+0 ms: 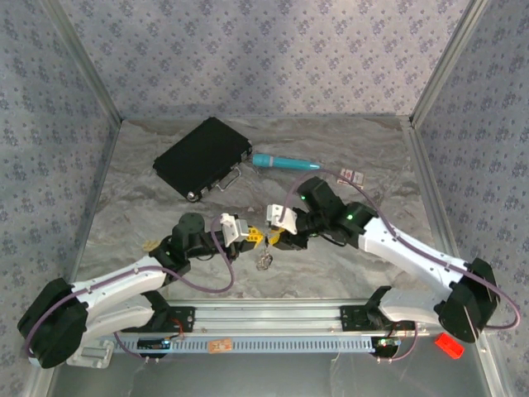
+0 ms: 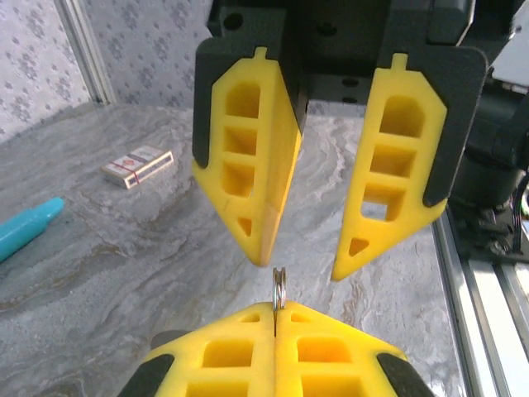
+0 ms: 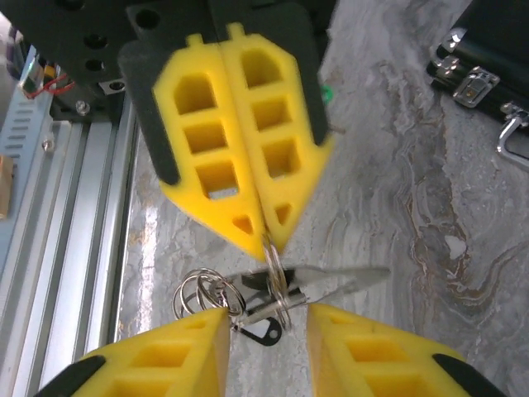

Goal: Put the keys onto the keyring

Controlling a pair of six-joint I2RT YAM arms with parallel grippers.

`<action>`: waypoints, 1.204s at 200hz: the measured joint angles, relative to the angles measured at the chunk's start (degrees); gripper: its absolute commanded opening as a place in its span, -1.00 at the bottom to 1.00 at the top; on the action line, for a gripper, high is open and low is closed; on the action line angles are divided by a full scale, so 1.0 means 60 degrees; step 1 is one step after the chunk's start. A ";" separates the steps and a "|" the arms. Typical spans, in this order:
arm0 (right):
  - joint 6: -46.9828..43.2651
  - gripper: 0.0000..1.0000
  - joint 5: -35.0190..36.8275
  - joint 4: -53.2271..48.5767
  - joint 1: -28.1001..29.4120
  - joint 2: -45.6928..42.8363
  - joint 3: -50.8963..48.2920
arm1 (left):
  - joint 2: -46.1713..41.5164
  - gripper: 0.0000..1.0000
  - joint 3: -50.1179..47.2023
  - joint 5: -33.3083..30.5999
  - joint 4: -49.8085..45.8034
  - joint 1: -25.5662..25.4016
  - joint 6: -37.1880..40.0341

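Top view, left to right:
- Black case (image 1: 202, 157) far back on marbled surface (image 1: 132, 215), metal handle toward centre.
- Left claw (image 2: 275, 313) mid-surface, pads pressed together, pinching thin silvery keyring (image 2: 278, 287) by its edge.
- Keyring in right wrist view (image 3: 276, 277): held upright between the two claws. Small wire rings (image 3: 201, 294) and dark-headed key (image 3: 258, 329) hang off it.
- Teal pen (image 1: 277, 161) just right of case.
- Right claw (image 2: 299, 266) facing left one, fingers spread either side of keyring, gripping nothing.
- Small card box (image 1: 354, 175) far right.

left arm (image 1: 124, 281) angling inward | left pincer (image 2: 274, 324) pressing shut | right arm (image 1: 405, 248) angling inward | right pincer (image 2: 303, 266) gaping, facing left pincer tip-to-tip
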 measured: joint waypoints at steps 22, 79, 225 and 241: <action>0.0663 -0.34 -0.0663 0.0994 -0.0444 -0.0229 -0.0648 | 0.0171 -1.00 -0.0331 0.0004 0.0714 -0.0004 -0.0375; 0.1395 -0.47 -0.1366 0.2189 -0.0470 -0.0197 -0.1086 | 0.0484 -1.00 -0.0441 0.0011 0.1552 -0.0004 -0.0827; 0.0419 -1.00 -0.0736 0.0463 -0.0033 0.0521 -0.0066 | 0.0404 -0.73 -0.0149 0.0007 0.0608 -0.0040 -0.0637; 0.0073 -1.00 -0.0419 -0.0036 0.0124 0.0641 0.0259 | 0.0404 -0.75 -0.0047 0.0022 0.0353 -0.0040 -0.0521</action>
